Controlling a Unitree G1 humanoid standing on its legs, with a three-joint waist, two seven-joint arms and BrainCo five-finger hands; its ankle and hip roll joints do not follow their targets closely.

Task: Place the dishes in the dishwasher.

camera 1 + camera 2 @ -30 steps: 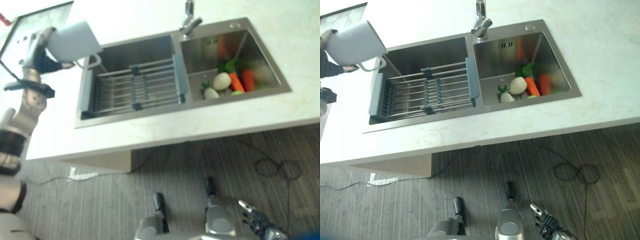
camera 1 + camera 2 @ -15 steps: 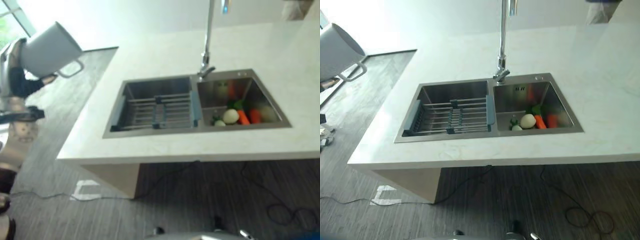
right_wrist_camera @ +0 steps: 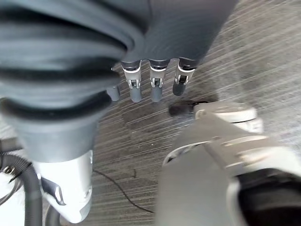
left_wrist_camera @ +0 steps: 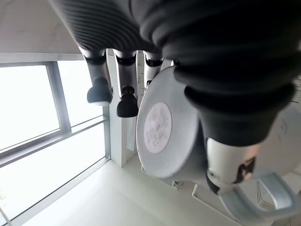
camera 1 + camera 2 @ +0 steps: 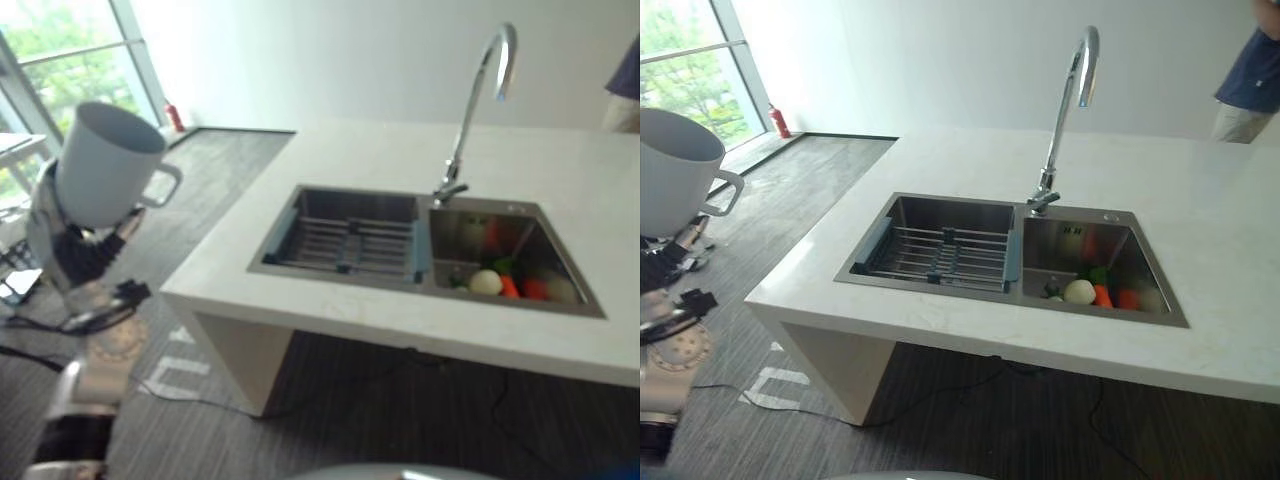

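White bench [image 5: 1200, 250] with sink [image 5: 1010, 255], window beyond.
Left robot hand [image 5: 75, 250], frame's left, curls around upright white mug [image 5: 105, 165], well left of bench; right robot hand [image 3: 150, 82] hangs relaxed, empty.

Mug [image 5: 105, 165]: smooth, glossy white ceramic. Sink [image 5: 970, 215] and tap [image 5: 1070, 100]: brushed and polished metal. Rack [image 5: 940, 255]: metal wire, plastic ends. Worktop [image 5: 1210, 250]: smooth pale stone look. Floor [image 5: 820, 190]: grey, ribbed, matt.
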